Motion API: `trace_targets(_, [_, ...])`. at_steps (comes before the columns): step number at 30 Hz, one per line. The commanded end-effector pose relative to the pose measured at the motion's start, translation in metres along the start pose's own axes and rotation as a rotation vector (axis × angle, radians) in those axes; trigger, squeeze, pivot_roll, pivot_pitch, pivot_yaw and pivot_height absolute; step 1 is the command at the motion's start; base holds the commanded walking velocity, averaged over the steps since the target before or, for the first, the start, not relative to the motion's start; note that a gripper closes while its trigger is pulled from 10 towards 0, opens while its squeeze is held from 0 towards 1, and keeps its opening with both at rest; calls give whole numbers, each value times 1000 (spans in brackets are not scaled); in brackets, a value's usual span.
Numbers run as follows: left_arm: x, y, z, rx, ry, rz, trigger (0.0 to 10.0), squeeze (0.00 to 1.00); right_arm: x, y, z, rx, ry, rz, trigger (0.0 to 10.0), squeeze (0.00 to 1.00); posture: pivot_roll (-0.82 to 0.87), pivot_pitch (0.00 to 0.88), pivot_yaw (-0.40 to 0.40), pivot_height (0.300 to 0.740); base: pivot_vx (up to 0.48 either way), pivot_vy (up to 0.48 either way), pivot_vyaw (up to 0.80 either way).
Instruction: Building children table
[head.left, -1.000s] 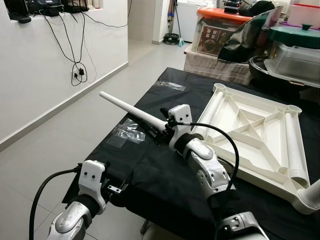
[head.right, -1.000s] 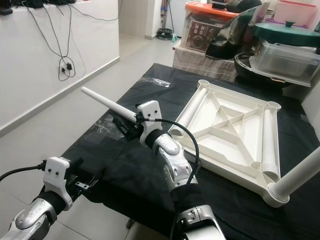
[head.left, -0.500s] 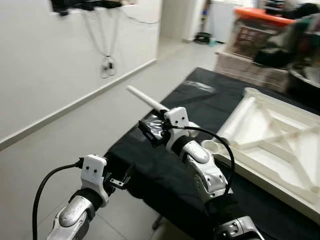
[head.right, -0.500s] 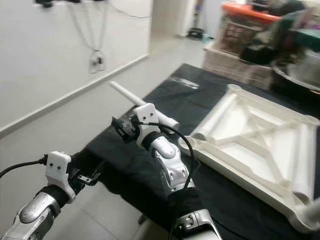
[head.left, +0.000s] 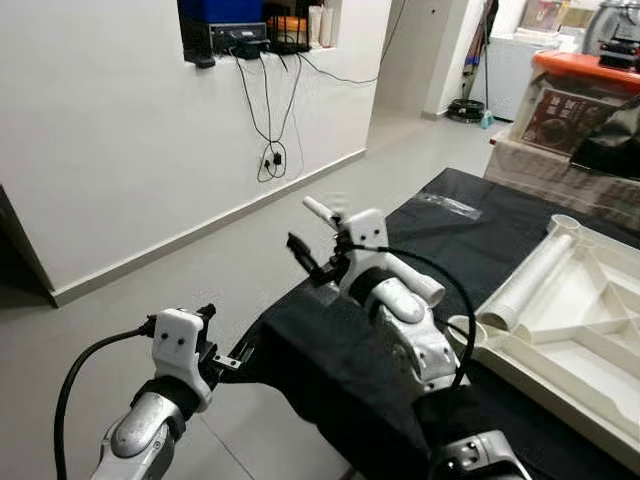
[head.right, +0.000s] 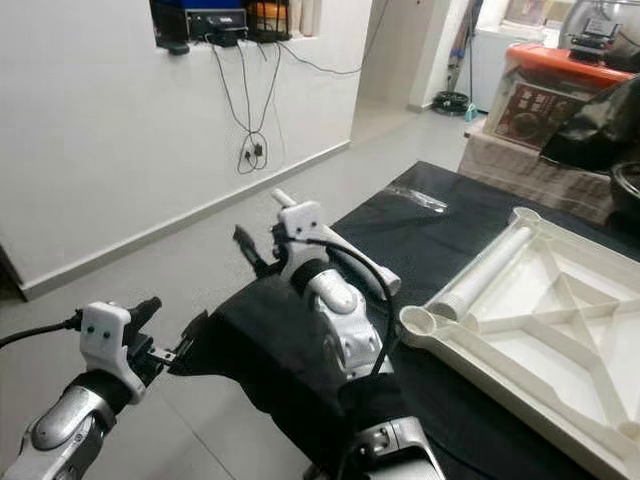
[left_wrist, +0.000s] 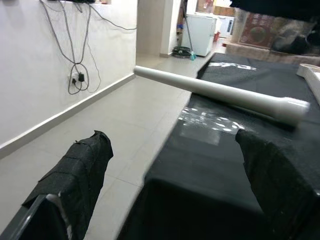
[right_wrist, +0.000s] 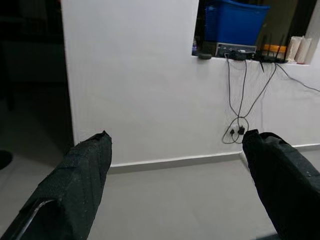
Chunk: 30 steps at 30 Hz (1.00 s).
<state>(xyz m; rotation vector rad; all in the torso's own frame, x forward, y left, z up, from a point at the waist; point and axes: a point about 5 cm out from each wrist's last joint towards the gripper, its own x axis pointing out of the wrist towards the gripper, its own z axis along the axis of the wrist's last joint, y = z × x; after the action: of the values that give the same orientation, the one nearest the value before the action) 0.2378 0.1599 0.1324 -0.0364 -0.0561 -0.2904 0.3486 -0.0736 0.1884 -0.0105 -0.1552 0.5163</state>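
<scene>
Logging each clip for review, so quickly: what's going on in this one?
The robot stands at the corner of a black-draped table with parts of a children's table. The white tabletop lies upside down on the cloth, with a white tube along one side. A loose white leg slants past the right wrist, its tip over the table edge. The right gripper is open and empty, facing the wall. The left gripper is open, low beside the corner.

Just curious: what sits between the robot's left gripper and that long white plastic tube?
In the left wrist view, black tablecloth bearing a crumpled clear plastic wrapper lies between the left gripper and the long white plastic tube.
</scene>
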Motion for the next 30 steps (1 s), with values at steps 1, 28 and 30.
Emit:
trace_targets(1, [1, -2, 1, -3, -12, -3, 10000, 0, 2, -4, 3, 6, -1, -9, 10000, 0, 75, 0, -96, 740, 446, 0, 0])
trace_targets(28, [-2, -16, 0, -32, -1, -113, 10000, 0, 23, -26, 56, -156, 45, 315, 10000, 0, 74, 0, -105, 740, 134, 0, 0])
trace_targets(30, [-3, -19, -2, -32, 9, -126, 10000, 0, 28, -28, 40, -212, 166, 305, 10000, 0, 74, 0, -106, 740, 0, 0, 0])
